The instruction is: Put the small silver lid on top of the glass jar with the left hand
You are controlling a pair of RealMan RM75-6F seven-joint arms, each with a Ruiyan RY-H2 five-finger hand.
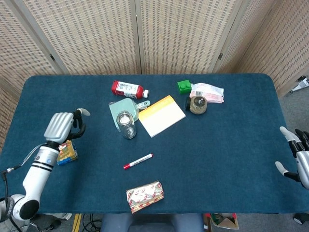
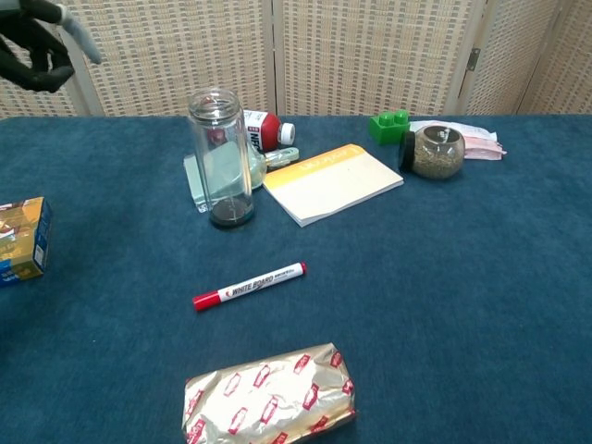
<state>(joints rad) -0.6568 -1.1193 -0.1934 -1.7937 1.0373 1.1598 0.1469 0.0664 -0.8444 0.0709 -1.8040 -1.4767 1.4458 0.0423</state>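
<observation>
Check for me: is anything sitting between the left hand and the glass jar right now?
Nothing visible. Only bare table lies between the left hand and the jar. The small box sits by the hand's wrist, on the near side, off that line.

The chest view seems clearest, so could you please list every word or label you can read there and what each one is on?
"WHITE BOARD" on the red marker; smaller print after it is too small to read.
Red bottle: white label text, blurred.
Yellow notepad: a line of print along its yellow band, too small.
Foil packet: red marks, unreadable.
Small box: print unreadable.
</observation>
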